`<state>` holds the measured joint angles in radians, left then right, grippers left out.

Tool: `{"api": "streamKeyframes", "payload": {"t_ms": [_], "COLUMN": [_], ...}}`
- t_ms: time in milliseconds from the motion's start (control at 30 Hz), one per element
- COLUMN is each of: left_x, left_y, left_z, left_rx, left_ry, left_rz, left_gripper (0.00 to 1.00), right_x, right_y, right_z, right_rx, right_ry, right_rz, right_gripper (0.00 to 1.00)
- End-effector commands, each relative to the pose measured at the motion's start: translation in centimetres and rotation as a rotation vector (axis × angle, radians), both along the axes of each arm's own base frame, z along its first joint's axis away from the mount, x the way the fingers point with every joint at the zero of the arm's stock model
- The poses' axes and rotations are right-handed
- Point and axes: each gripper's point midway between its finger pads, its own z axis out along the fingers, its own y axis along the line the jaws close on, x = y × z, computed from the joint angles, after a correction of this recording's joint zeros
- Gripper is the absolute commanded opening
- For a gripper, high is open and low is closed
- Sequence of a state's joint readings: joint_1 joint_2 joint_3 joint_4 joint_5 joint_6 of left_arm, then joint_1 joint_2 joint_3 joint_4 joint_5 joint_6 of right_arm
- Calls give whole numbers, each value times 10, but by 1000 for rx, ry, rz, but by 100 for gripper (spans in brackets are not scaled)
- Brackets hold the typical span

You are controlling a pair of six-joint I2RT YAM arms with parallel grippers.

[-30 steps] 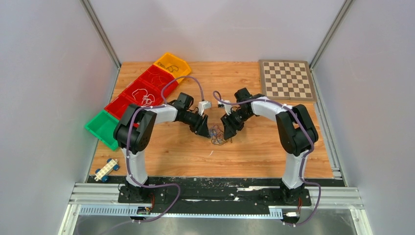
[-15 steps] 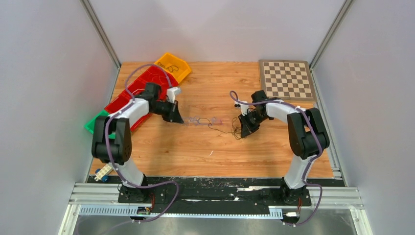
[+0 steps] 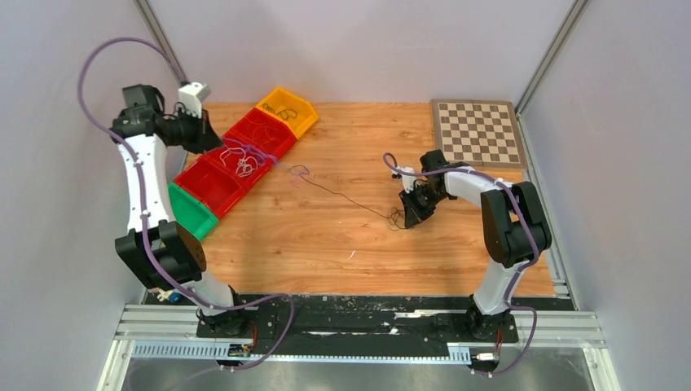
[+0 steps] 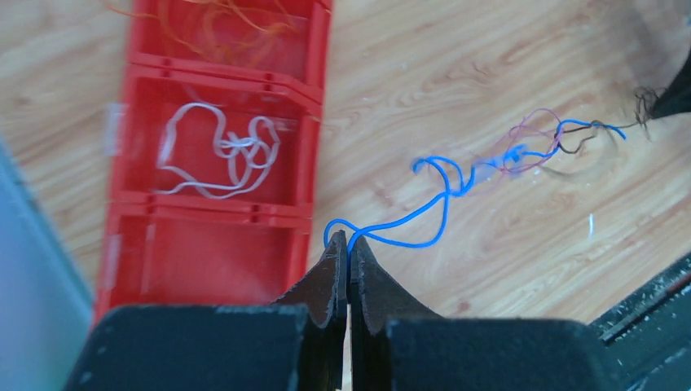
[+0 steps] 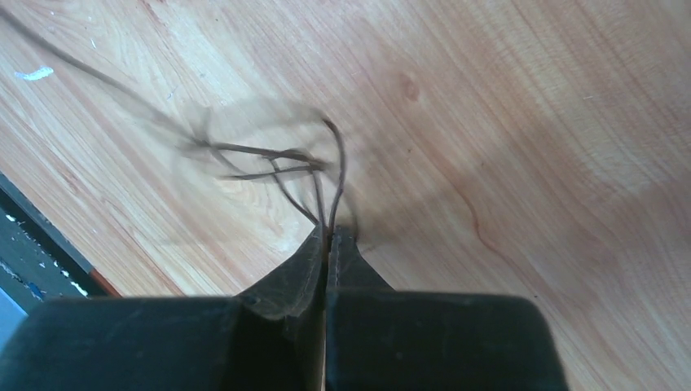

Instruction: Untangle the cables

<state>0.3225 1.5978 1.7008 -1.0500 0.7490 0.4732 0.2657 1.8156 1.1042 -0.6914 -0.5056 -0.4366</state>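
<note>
The cables are drawn out into a line across the table. A blue cable [image 4: 440, 191] leads from my left gripper [image 4: 349, 244], which is shut on its end loop. Farther along it meets a faint pink strand [image 4: 530, 134] and a dark strand [image 4: 583, 142]. In the top view my left gripper [image 3: 215, 145] hangs raised over the red bins, and the blue cable [image 3: 259, 155] slopes down to a small knot [image 3: 300, 172]. From there a thin black cable [image 3: 350, 199] runs to my right gripper [image 3: 407, 218]. That gripper [image 5: 330, 236] is shut on curly dark loops [image 5: 269, 155], low over the wood.
A row of bins lies along the left: orange bin [image 3: 287, 110], red bins [image 3: 213, 181], green bin [image 3: 192, 213]. One red bin holds a white cable [image 4: 220, 151], another holds orange cable [image 4: 220, 24]. A chessboard [image 3: 477, 132] sits at the back right.
My left arm swung up and far left, dragging the blue cable out of the tangle and stretching the strands. My right gripper moved right, then stayed put, shut on the dark cable.
</note>
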Motion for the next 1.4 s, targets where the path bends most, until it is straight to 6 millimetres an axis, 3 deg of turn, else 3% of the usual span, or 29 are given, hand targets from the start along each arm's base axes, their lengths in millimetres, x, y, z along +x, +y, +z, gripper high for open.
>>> {"api": "streamKeyframes", "payload": {"t_ms": [0,200,600,733,1000,1267,1367], "left_x": [-9,-5,-4,-3,-11,-18,-12], "left_y": [30,62,70,72,75,98,103], "left_z": [38,72,108,111,70,-15,-26], "left_rx": [40,69,69,77,87,149,161], "left_ry": [-46,-122,-216,-222,-103,73,62], "left_rz": [43,133,178,179,180,247,266], "left_gripper": [0,0,0,0,0,0,0], "right_x": [2,-2,6,10,13,15,16], "right_y": [-22,-42,-115,-124,-113,-97,-94], "right_z": [-9,-21,-35,-35,-29,-21,-18], "right_rx": [-98,-156,-253,-248,-193,-105,-91], "right_ry": [-35,-31,-28,-25,-11,10,12], "right_rz": [14,24,-64,-90,-113,-154,-160], "right_gripper": [0,0,0,0,0,0,0]}}
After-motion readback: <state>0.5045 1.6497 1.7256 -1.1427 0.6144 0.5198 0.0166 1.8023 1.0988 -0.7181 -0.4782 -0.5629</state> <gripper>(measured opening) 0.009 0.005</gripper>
